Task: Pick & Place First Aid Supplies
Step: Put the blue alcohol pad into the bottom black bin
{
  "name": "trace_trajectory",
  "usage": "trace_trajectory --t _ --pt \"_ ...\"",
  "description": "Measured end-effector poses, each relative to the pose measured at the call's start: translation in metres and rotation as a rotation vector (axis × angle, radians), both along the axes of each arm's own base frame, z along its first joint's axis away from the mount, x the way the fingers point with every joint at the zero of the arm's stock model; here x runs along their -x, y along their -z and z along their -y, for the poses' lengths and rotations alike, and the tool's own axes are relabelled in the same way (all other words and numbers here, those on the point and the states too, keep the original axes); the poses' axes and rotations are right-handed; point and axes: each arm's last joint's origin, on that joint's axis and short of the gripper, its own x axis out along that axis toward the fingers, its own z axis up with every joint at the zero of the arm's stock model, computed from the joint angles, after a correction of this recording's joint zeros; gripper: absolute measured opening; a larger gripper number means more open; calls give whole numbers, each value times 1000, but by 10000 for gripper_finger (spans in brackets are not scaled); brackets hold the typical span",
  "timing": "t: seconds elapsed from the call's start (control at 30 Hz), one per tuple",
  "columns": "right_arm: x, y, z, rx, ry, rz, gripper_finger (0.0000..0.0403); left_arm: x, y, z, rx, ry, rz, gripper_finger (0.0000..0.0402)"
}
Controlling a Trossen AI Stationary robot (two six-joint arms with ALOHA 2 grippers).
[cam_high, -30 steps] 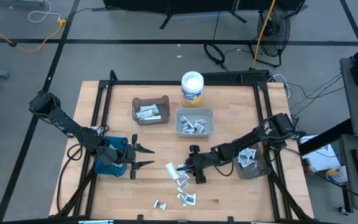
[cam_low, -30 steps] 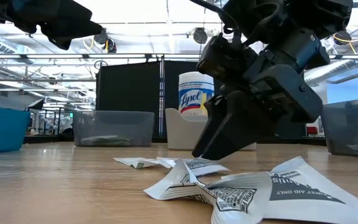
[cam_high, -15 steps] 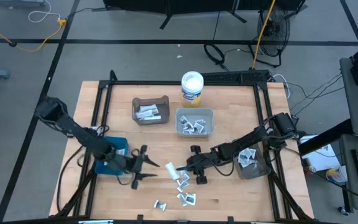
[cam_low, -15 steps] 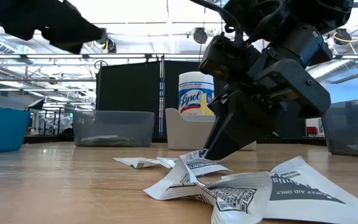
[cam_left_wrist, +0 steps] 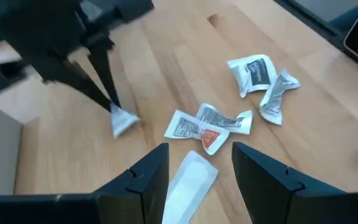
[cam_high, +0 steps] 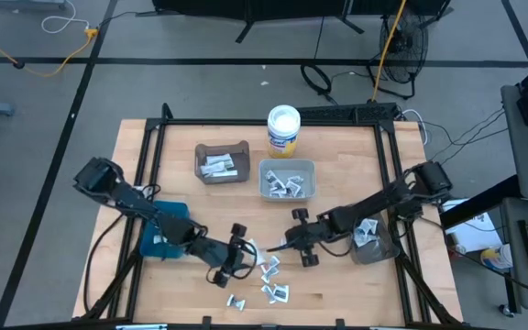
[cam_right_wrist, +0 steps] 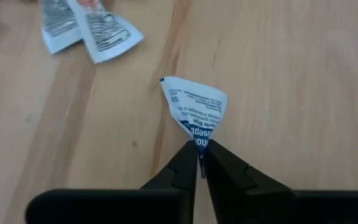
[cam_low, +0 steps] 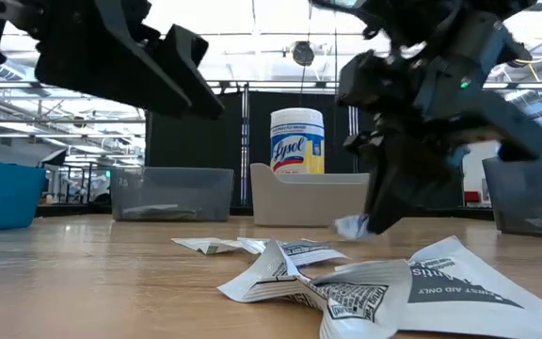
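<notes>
The right wrist view shows the right gripper (cam_right_wrist: 199, 163) pinched on a white packet (cam_right_wrist: 194, 107) above the wood. From overhead, the left gripper (cam_high: 243, 259), fingers spread, hovers over loose packets (cam_high: 271, 280) near the tabletop's front edge.

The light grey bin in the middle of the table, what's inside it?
The light grey plastic bin holds a small heap of white and silvery first aid packets. The packets overlap, so anything underneath them, and their exact number, cannot be seen.
</notes>
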Motion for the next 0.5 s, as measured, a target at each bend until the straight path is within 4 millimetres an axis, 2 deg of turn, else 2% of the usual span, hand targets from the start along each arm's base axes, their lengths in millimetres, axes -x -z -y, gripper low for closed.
trace_trajectory --t 0.3,0.5 --pt "33 -23 -7 13 13 81 4 -5 6 -21 17 -82 -101 182" --pt "68 -41 -10 -12 14 150 4 -9 7 -31 48 -62 -132 182"
